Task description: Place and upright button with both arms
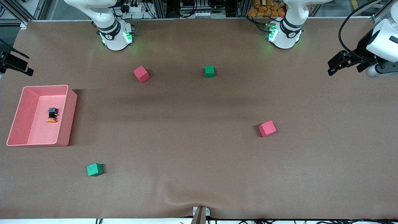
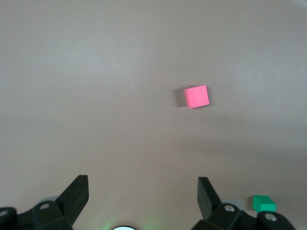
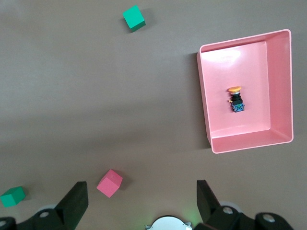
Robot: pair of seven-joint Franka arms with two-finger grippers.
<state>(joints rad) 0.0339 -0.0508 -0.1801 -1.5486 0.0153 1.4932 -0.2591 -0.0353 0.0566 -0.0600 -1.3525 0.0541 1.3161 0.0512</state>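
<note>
The button [image 1: 52, 115] lies on its side in the pink bin [image 1: 72, 118] at the right arm's end of the table, its orange cap toward the front camera. The right wrist view shows the button [image 3: 235, 99] on the floor of the bin [image 3: 204, 96]. My right gripper [image 1: 29, 65] hangs open and empty high over that end of the table, its fingers wide apart in its own view [image 3: 140, 187]. My left gripper [image 1: 330, 69] hangs open and empty over the left arm's end; in its own view [image 2: 143, 184] only bare cloth lies between the fingers.
On the brown cloth sit a red cube [image 1: 141, 74] and a green cube [image 1: 209, 71] near the bases, another red cube [image 1: 267, 128] toward the left arm's end, and a green cube [image 1: 94, 169] nearer the front camera than the bin.
</note>
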